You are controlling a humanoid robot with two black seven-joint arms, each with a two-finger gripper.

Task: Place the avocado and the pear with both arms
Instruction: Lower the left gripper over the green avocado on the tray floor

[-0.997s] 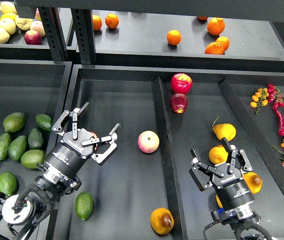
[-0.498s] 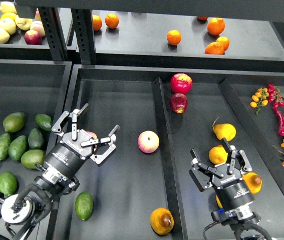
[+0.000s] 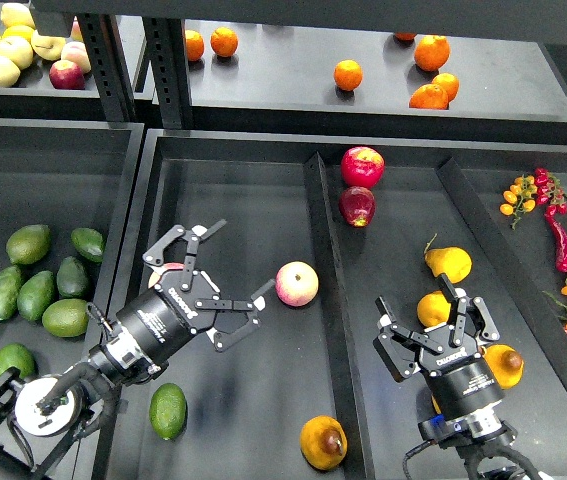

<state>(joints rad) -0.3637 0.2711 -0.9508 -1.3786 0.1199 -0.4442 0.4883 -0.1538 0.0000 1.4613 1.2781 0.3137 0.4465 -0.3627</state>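
both arms' jaws gape, left (image 3: 213,285) above avocado (image 3: 167,411), right (image 3: 433,325) above pear (image 3: 322,442).

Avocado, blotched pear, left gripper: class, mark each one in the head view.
avocado (image 3: 167,411), head view, middle of its green skin.
pear (image 3: 322,442), head view, its orange-yellow body.
left gripper (image 3: 231,276), head view, between its open fingertips.

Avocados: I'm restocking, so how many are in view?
9. One avocado lies alone in the middle bin below the left hand; eight cluster in the left bin. The arm may hide others.
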